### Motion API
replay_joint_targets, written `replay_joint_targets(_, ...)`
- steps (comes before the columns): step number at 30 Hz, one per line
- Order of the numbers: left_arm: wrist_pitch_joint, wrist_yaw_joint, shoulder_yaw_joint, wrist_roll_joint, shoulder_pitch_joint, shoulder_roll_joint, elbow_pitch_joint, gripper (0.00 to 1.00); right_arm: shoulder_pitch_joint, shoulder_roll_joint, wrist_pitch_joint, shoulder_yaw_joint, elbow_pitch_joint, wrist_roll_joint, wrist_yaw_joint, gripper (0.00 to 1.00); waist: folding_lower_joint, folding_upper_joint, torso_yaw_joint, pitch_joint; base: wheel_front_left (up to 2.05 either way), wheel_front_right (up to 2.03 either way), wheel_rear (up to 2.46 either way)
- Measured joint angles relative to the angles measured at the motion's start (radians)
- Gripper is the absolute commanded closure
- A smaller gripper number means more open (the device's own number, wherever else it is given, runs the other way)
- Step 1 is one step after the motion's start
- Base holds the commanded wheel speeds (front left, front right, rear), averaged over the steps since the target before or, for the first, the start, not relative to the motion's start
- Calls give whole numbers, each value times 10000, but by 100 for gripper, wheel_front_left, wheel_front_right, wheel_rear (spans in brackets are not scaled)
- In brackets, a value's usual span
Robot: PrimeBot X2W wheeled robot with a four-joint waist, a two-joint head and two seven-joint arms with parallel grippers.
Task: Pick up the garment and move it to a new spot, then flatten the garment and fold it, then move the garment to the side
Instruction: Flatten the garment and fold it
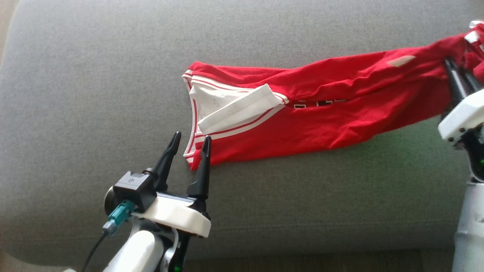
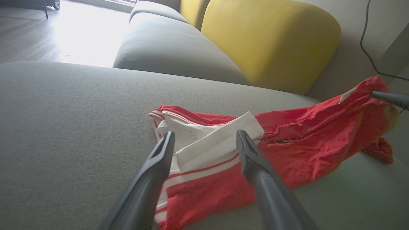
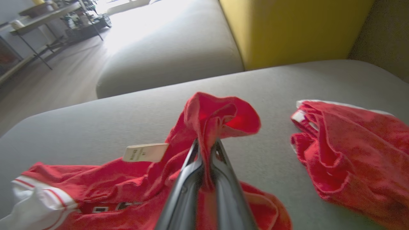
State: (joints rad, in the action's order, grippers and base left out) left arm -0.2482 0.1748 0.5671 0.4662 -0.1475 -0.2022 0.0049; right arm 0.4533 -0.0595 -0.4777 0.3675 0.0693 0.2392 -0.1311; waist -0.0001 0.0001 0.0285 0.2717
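Note:
A red garment [image 1: 321, 109] with white striped trim lies stretched across the grey sofa cushion [image 1: 94, 75]. Its white-trimmed end is toward the left, with a white flap folded over. My left gripper [image 1: 191, 139] is open just in front of that trimmed corner, and its fingertips straddle the edge in the left wrist view [image 2: 205, 137]. My right gripper [image 1: 453, 71] is shut on the garment's other end and holds a bunch of red cloth raised off the cushion [image 3: 206, 143]. A beige label [image 3: 145, 152] hangs near that grip.
A second red piece of clothing [image 3: 351, 153] lies on the cushion just right of my right gripper. A yellow back cushion [image 2: 271, 41] and another grey seat [image 2: 169, 48] stand behind. The cushion's front edge [image 1: 302, 249] runs along the bottom of the head view.

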Motion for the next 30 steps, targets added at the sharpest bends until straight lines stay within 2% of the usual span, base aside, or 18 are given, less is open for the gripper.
replay_joint_targets(5,0,2,31,12,32,0,-2,0,-520,27,-550,-828,-968,748,0,100,0,0,168,-156,0,0,0)
replay_joint_targets(12,0,4,77,13,51,23,0,0,-624,29,-679,-1858,-1080,1507,0,100,0,0,604,-237,0,0,0)
replay_joint_targets(22,0,-4,178,77,221,161,155,0,-400,21,-15,-3555,288,2320,0,100,0,0,1501,-280,0,0,0)
replay_joint_targets(30,0,-77,301,115,228,211,198,0,549,-23,780,-4855,1894,2957,2,100,1,0,2235,-312,0,0,0)
